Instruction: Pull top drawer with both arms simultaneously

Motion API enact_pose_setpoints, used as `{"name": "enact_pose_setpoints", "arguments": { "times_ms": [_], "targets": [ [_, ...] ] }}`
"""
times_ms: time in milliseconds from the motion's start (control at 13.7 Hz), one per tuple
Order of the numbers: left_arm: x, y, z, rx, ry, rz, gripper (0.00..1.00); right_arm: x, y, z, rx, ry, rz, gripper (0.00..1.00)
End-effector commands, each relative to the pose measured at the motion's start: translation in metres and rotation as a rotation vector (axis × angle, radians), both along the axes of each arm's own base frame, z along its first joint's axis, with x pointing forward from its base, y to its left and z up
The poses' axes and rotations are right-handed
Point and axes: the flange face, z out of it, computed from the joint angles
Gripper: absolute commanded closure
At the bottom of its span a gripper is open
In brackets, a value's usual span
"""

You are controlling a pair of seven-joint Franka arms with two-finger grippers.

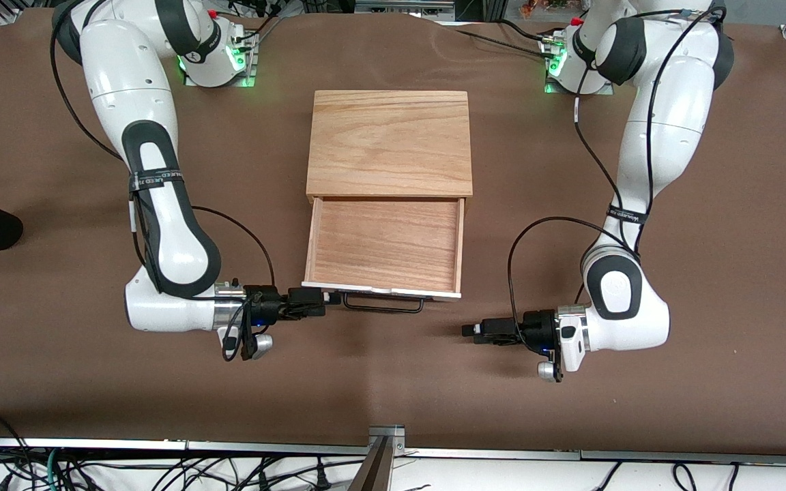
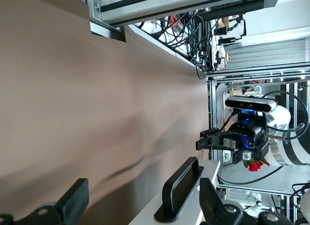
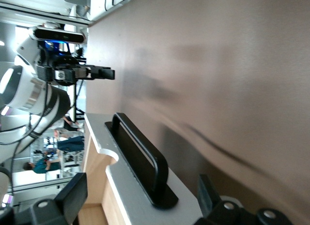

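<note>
Both spread, left gripper (image 1: 467, 331) and right gripper (image 1: 333, 298) flank oak-grained top drawer (image 1: 385, 245), pulled out.

Top drawer (image 1: 384, 243) out of cabinet (image 1: 389, 142) (hands flank handle (image 1: 383, 305)).

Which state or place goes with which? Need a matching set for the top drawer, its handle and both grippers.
1. top drawer
2. handle
3. right gripper
4. left gripper

A. open, over bare table, apart from the drawer
B. thin black bar
C. open, at one end of the handle
D. pulled out of the cabinet

Pairs: 1-D, 2-B, 3-C, 4-A
</note>
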Motion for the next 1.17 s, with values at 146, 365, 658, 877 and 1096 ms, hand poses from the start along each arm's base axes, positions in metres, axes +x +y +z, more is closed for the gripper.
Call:
{"name": "enact_pose_setpoints", "arguments": {
  "times_ms": [146,365,658,877,1096],
  "targets": [
    [-0.001,0.007,0.025,0.08,-0.026,-0.063,0.0,0.007,-0.029,0.036,-0.166,-0.065,0.052,0.0],
    [-0.003,0.029,0.053,0.207,-0.07,-0.111,0.0,0.003,-0.064,0.09,-0.366,-0.084,0.114,0.0],
    [-0.006,0.055,0.105,0.504,-0.196,-0.24,0.0,-0.001,-0.127,0.152,-0.603,-0.131,0.148,0.0],
    [-0.012,0.077,0.149,0.701,-0.267,-0.32,0.0,-0.01,-0.176,0.209,-0.797,-0.172,0.146,0.0],
    [-0.017,0.104,0.207,0.931,-0.35,-0.379,0.0,-0.016,-0.213,0.241,-0.952,-0.199,0.133,0.0]
  ]
}}
